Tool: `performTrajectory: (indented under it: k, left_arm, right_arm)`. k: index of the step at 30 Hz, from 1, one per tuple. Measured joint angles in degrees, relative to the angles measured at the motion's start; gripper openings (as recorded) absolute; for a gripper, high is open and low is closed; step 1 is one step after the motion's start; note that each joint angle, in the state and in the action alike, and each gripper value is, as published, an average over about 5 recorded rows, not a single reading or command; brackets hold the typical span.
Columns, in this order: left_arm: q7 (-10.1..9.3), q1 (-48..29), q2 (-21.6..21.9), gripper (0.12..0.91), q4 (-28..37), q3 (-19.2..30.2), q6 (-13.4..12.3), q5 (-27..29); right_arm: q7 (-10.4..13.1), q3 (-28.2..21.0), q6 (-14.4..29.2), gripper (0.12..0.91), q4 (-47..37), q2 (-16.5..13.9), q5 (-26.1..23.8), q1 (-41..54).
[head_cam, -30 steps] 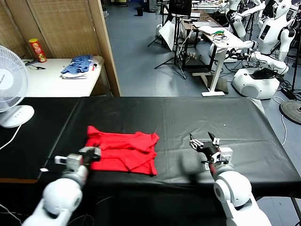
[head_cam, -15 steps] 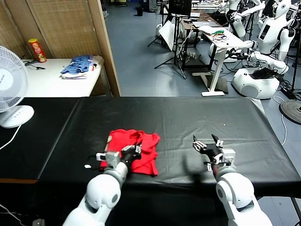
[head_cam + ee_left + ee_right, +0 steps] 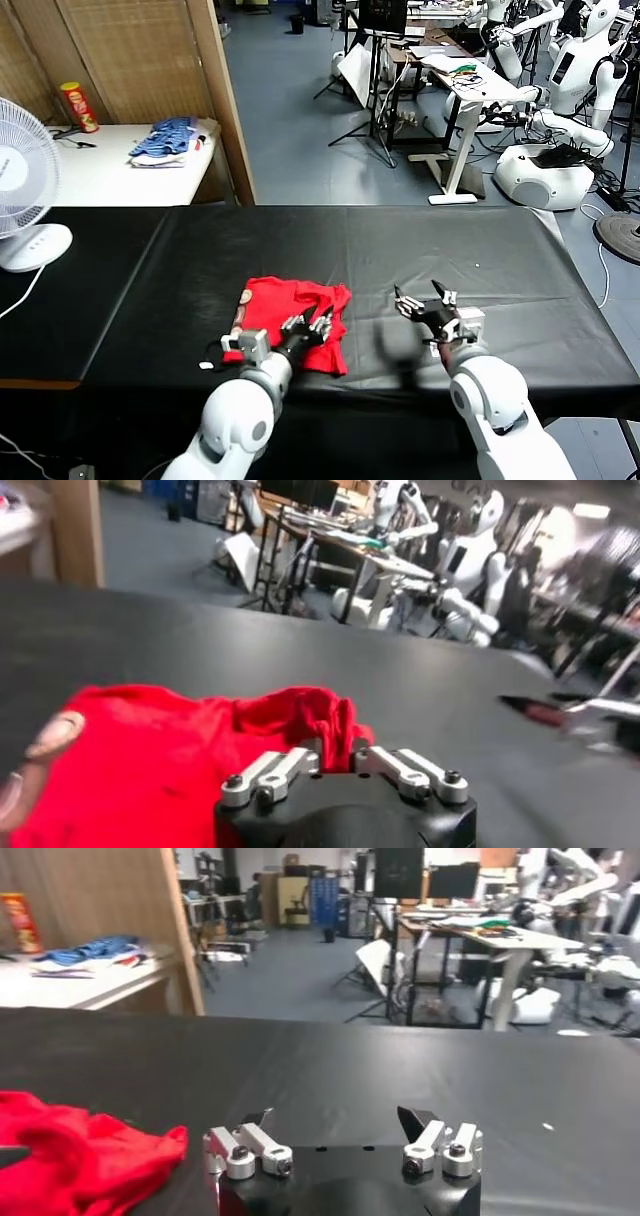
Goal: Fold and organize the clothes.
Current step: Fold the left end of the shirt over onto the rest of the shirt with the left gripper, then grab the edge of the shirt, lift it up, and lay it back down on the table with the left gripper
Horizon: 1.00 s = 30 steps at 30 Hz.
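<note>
Near the front edge of the black bench (image 3: 420,245) lies the folded red T-shirt (image 3: 295,310); the left claw (image 3: 308,331) sits partly open above it, cloth still between its fingers. Right claw (image 3: 425,304) hovers wide, empty.

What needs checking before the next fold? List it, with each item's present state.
1. Red T-shirt fully on the black table: ok, it lies bunched near the front edge.
2. Shirt folded flat and neat: not ok, the cloth is rumpled, with a raised ridge in the left wrist view.
3. Left gripper free of the shirt: not ok, its fingers are partly open with cloth still between them, right over the shirt's near edge.
4. Right gripper ready: ok, open, over bare table to the right of the shirt, holding nothing.
5. Space around the shirt for spreading: ok, the tabletop next to it is bare.
</note>
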Motion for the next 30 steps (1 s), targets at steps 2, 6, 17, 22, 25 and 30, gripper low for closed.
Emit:
performTrajectory:
  k: [2,6,17,22,25,30]
  left_arm:
    - [0.43,0.1,0.3,0.725,-1.1,-0.9,-1.0,1.1]
    - [2.03,0.5,2.5,0.792,-1.9,-3.7,-3.3,5.6]
    - [2.58,4.3,8.1,0.798,-1.6,-12.3,-5.0,11.8]
    - [2.70,5.0,7.8,0.798,-0.7,-13.2,-5.2,12.7]
    - [2.77,5.1,7.8,0.798,-0.4,-13.4,-5.3,12.7]
    - [3.07,4.9,7.7,0.798,0.1,-13.7,-5.4,12.6]
  right_arm:
    - [-1.4,-1.5,0.4,0.798,-1.0,-0.1,0.2,1.5]
    - [-4.7,-5.9,1.1,0.798,-3.4,-0.1,-0.6,5.2]
    - [-8.5,-21.4,0.9,0.798,-12.0,2.0,-7.5,15.1]
    - [-7.7,-24.5,1.3,0.798,-14.1,2.4,-12.2,15.9]
    - [-6.4,-24.7,2.2,0.798,-14.5,2.8,-15.2,15.6]
    - [-3.0,-22.5,2.8,0.798,-13.5,3.6,-21.1,14.2]
